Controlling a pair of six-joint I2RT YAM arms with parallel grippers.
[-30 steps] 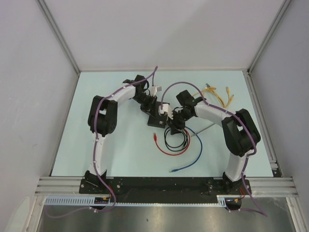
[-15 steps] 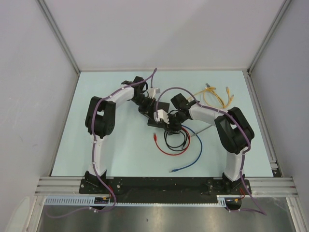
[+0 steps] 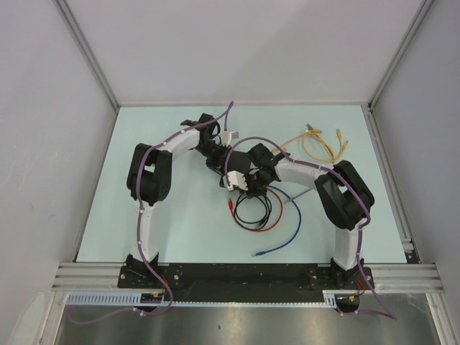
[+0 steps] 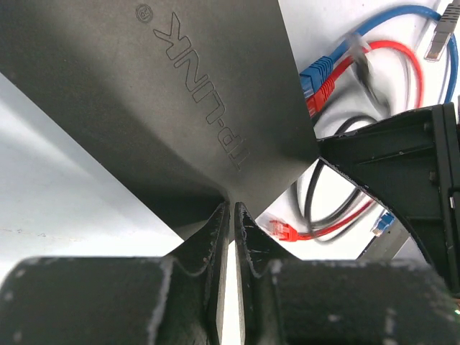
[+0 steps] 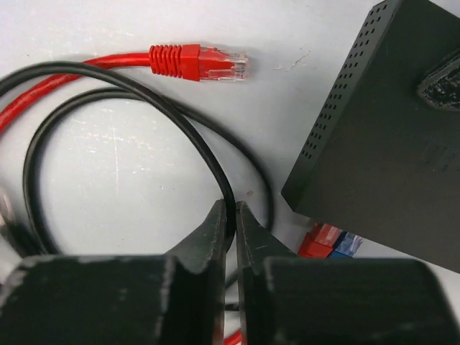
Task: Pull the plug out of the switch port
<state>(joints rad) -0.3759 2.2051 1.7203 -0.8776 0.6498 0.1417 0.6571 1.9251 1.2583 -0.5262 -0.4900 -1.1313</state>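
Risk: right gripper (image 5: 231, 215) pinches black cable (image 5: 180, 122) mid-run, beside the switch (image 5: 388, 144) mid-table. We think tugging strains the cord or drags the switch if left gripper (image 4: 231, 210), fingers together against it, slips.

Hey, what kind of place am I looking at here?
Likely a robotics lab test cell: left arm and right arm bolted to a rail at a pale table, plain panel walls around, a network switch and loose patch cables laid out.

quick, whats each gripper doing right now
Left gripper: closed, against the edge of the switch.
Right gripper: closed, pinching the black cable.
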